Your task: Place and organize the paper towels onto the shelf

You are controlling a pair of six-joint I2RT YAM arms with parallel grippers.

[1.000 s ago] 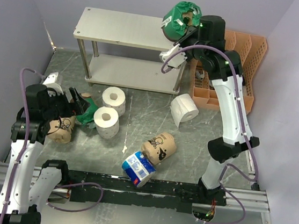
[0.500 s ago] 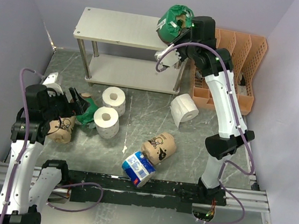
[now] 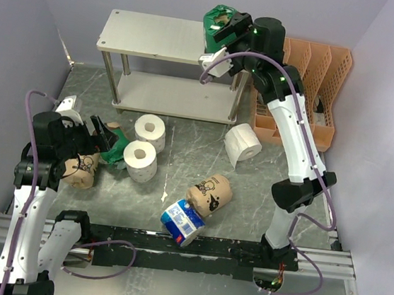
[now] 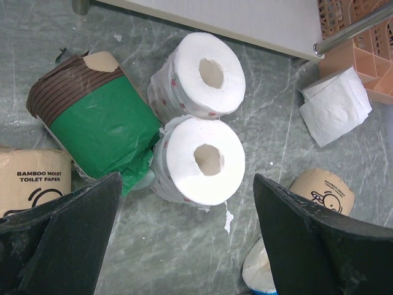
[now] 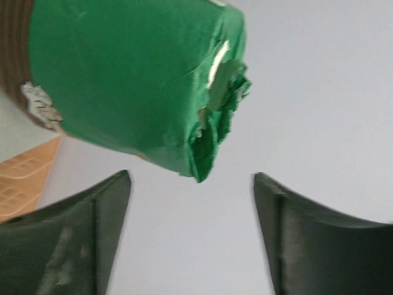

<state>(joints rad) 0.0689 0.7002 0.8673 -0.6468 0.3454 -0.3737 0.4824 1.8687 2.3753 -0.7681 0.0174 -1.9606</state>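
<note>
A green-wrapped paper towel roll (image 3: 218,20) is at the right end of the shelf's top board (image 3: 153,36). My right gripper (image 3: 233,30) is open just to the right of it. In the right wrist view the roll (image 5: 123,80) lies beyond the fingertips, outside the gripper (image 5: 191,178). My left gripper (image 3: 102,137) hangs open over the table's left side, holding nothing. Below that gripper (image 4: 187,178) are a second green roll (image 4: 98,123), two bare white rolls (image 4: 199,77) (image 4: 199,163) and a tan roll (image 4: 31,184).
A third white roll (image 3: 243,144) lies near the shelf's right leg. Another tan roll (image 3: 209,193) and a blue-and-white roll (image 3: 183,222) lie near the front. An orange slotted organizer (image 3: 318,83) stands right of the shelf. The lower board (image 3: 167,94) is bare.
My right arm carried the green roll left over the top board, and its jaws opened off the roll. The left arm has not moved.
</note>
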